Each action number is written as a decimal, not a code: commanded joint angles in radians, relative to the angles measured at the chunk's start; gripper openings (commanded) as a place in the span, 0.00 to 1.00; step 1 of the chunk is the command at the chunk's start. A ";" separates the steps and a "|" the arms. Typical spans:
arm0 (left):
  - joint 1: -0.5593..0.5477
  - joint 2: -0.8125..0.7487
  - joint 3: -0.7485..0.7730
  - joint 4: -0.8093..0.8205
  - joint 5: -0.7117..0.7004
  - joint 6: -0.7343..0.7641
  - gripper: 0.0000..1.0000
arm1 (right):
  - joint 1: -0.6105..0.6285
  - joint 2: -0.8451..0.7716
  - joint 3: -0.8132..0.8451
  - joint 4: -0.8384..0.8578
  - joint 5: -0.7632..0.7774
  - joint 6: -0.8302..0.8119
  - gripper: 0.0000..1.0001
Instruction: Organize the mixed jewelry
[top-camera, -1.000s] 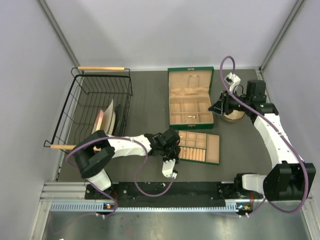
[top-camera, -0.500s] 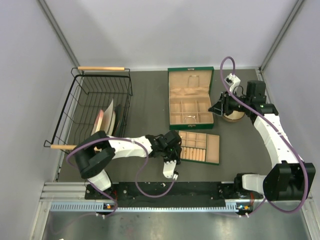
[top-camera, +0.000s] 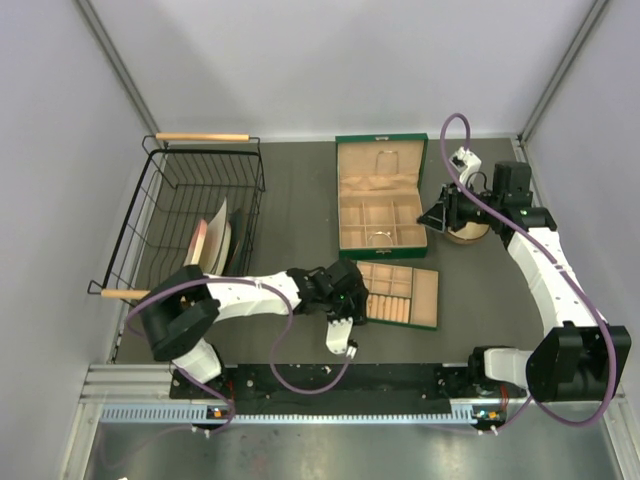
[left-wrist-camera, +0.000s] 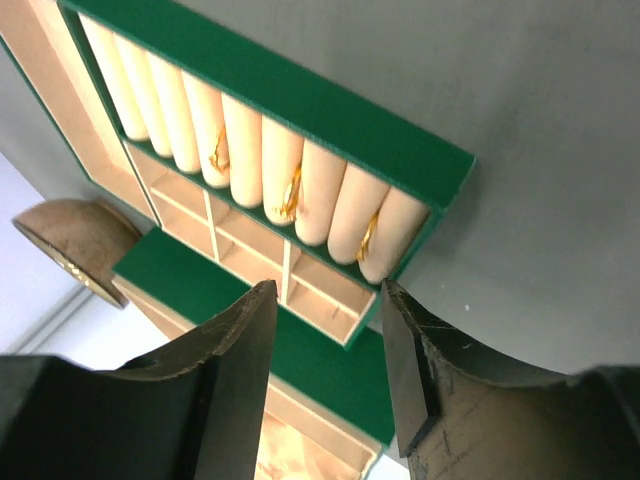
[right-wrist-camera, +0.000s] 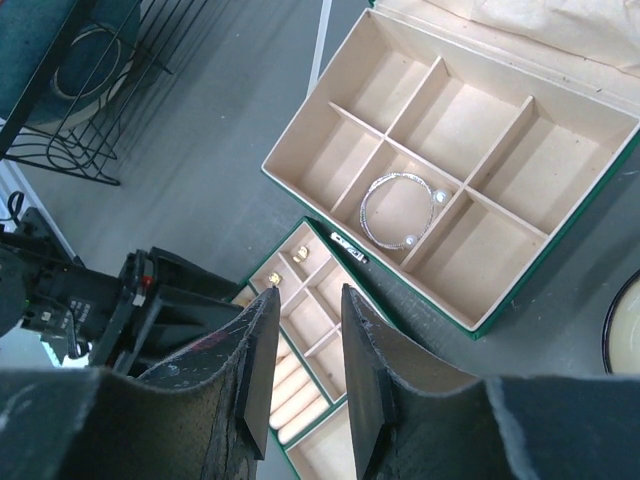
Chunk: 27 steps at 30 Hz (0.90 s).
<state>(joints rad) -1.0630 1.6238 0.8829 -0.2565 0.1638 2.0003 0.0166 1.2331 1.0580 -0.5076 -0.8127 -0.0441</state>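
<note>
Three gold rings (left-wrist-camera: 290, 195) are wedged between the cream rolls (left-wrist-camera: 250, 140) of the flat green tray (left-wrist-camera: 300, 100) on the bench (left-wrist-camera: 520, 150); two gold studs (right-wrist-camera: 297, 255) lie in its small compartments. Left pincer (left-wrist-camera: 325, 300): released, empty, above the tray's corner. Right pincer (right-wrist-camera: 305, 300): fingers apart, nothing between them, beside the open box (right-wrist-camera: 470, 115), which contains a silver bracelet (right-wrist-camera: 395, 210)

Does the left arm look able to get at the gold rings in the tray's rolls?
Probably yes. The left arm has its jaws apart and empty, aimed at the tray, and nothing covers the gold rings. They sit deep between the rolls.
</note>
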 joint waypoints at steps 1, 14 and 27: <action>0.003 -0.082 -0.018 -0.049 -0.061 0.419 0.54 | -0.012 -0.030 0.031 -0.012 0.003 -0.025 0.32; -0.012 -0.223 0.039 -0.145 -0.155 -0.022 0.58 | -0.012 -0.070 0.116 -0.446 0.061 -0.483 0.39; 0.076 -0.194 0.570 -0.681 -0.169 -1.156 0.57 | 0.175 -0.164 -0.072 -0.500 0.251 -0.662 0.71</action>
<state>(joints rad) -1.0477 1.4418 1.3659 -0.7418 -0.0673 1.2320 0.1520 1.0794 1.0214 -0.9848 -0.5987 -0.6285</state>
